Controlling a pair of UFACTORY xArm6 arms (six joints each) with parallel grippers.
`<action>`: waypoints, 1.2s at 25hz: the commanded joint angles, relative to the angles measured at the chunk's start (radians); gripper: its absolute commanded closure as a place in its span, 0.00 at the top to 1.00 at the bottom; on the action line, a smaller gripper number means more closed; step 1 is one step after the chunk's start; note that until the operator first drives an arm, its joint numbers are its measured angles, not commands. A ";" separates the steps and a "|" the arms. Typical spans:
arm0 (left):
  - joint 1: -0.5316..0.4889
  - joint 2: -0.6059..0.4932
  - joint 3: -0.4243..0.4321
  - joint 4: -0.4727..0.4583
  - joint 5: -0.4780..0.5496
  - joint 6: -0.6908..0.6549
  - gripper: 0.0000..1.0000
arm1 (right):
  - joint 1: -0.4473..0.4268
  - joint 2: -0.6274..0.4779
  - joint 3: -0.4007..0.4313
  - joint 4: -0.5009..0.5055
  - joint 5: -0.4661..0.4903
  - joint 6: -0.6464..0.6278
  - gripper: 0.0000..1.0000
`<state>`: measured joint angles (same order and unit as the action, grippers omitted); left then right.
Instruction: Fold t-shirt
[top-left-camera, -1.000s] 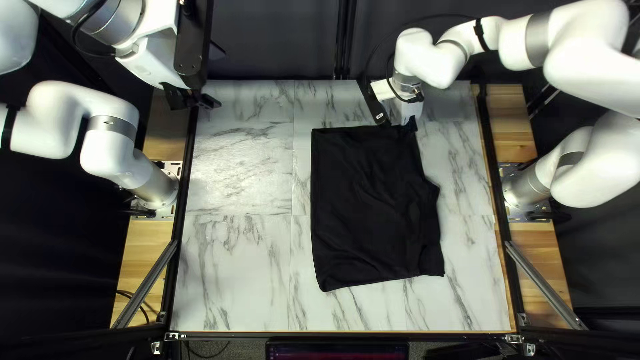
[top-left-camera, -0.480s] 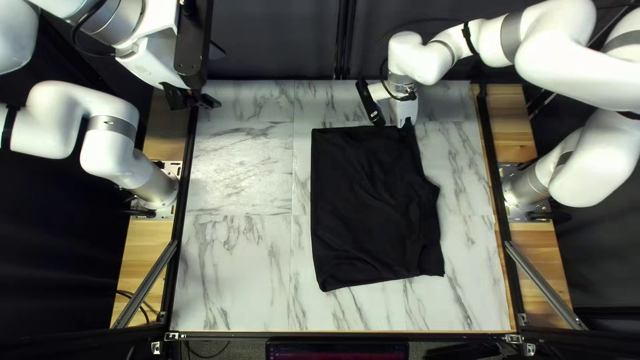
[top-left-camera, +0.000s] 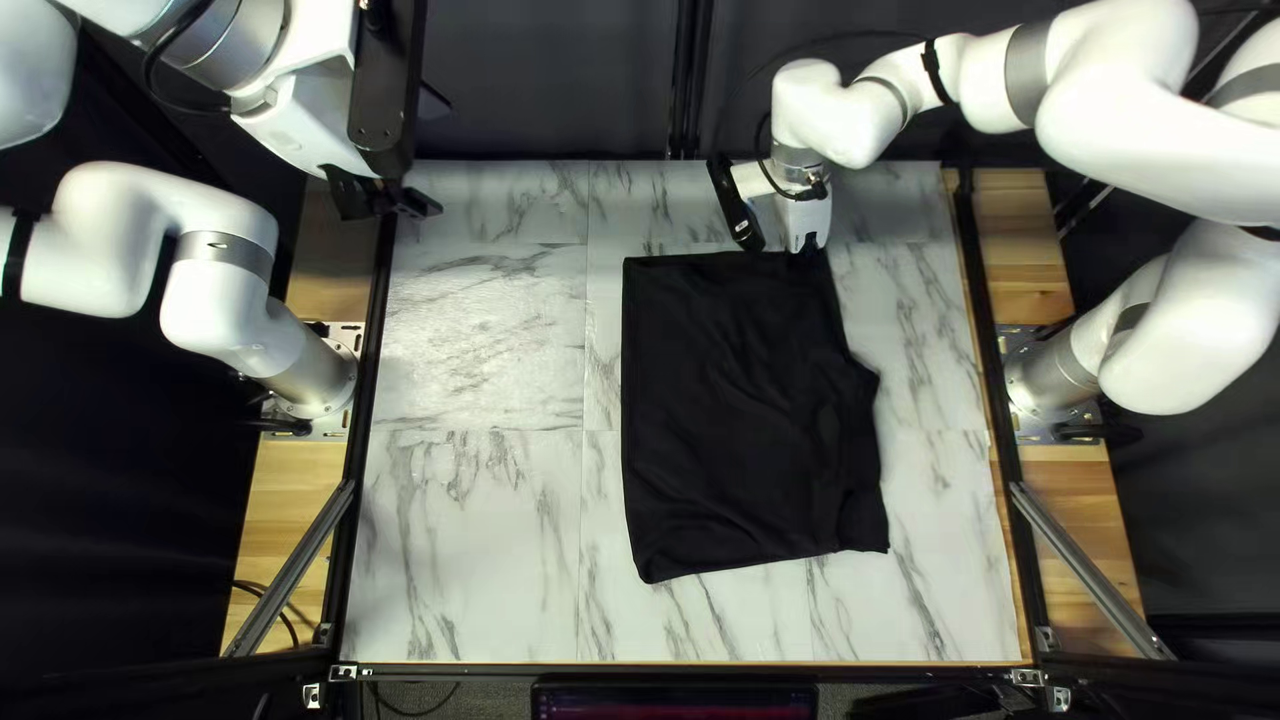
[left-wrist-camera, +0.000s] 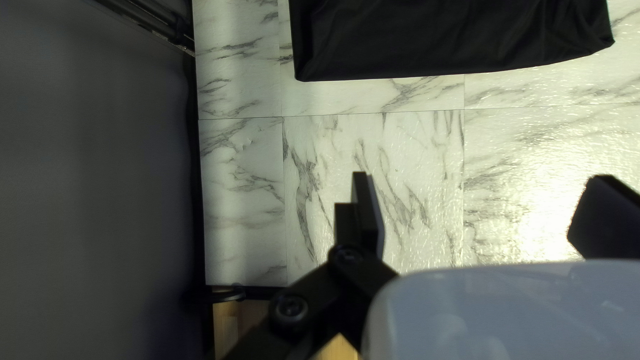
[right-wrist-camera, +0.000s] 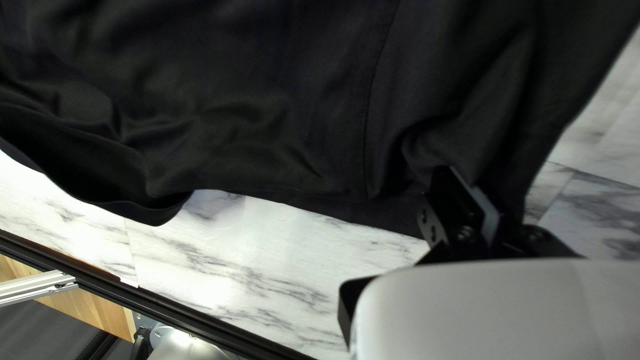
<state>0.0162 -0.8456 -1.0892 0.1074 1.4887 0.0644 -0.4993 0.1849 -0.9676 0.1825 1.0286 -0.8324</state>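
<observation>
OK so from where I'm standing, the black t-shirt [top-left-camera: 740, 414] is spread on the marble-patterned table [top-left-camera: 467, 534], right of the middle in the top left view. The side toward the left arm [top-left-camera: 220, 287] is pretty straight, the other one's kinda lumpy, and there are soft wrinkles across the cloth.

The right arm [top-left-camera: 1120, 120] is the one on the shirt. It's raised and reaching way over the table's far right part, then the wrist bends so the right gripper [top-left-camera: 810, 251] points down at the shirt's far right corner. In the right wrist view the right gripper [right-wrist-camera: 492, 203] is pinched narrow with a bit of that black fabric between its fingers, and creases bunch up right beside it.

The left arm is off doing its own thing: lifted and bent, with its end hanging by the table's far left corner, left gripper [top-left-camera: 387, 200] angled down and well apart from the shirt. The left wrist view has those two fingers spread wide with nothing but tabletop showing between them, and the shirt's straight edge lying out ahead, past the tips.
</observation>
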 commanded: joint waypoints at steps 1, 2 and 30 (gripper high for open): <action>0.000 0.000 0.000 0.000 0.000 0.000 1.00 | 0.021 -0.026 -0.023 -0.016 0.014 0.033 0.00; 0.000 0.000 0.000 0.000 0.000 0.000 1.00 | 0.026 -0.031 -0.029 -0.017 0.014 0.039 0.00; 0.000 0.000 0.000 0.000 0.000 0.000 1.00 | -0.016 -0.131 0.107 -0.005 -0.110 0.082 1.00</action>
<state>0.0162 -0.8456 -1.0892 0.1074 1.4887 0.0644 -0.5305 0.0735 -0.8777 0.1746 0.9220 -0.7700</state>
